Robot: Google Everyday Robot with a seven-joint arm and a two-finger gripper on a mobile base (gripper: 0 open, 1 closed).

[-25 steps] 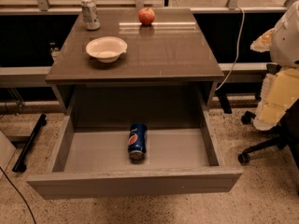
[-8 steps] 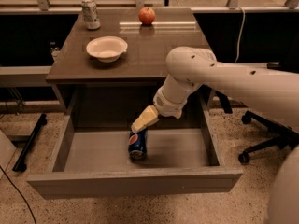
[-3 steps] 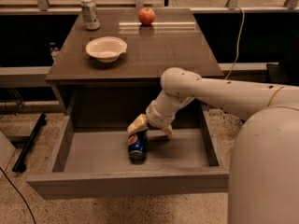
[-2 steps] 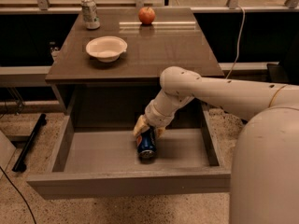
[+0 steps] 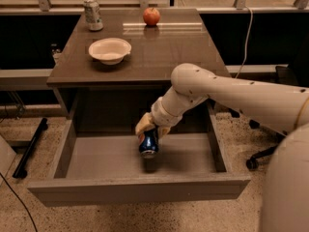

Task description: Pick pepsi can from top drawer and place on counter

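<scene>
The dark blue pepsi can hangs tilted in my gripper, lifted a little above the grey bottom of the open top drawer. Its shadow lies on the drawer floor below it. The gripper's pale fingers are shut around the can's upper part. My white arm reaches in from the right, over the drawer's right side. The glossy grey-brown counter lies behind and above the drawer.
On the counter stand a white bowl, a pale silver-green can at the back left and a red apple at the back. An office chair base stands on the floor at right.
The arm came in from the right and down to the can lying in the drawer. The gripper closed on it and has lifted it off the drawer floor.
</scene>
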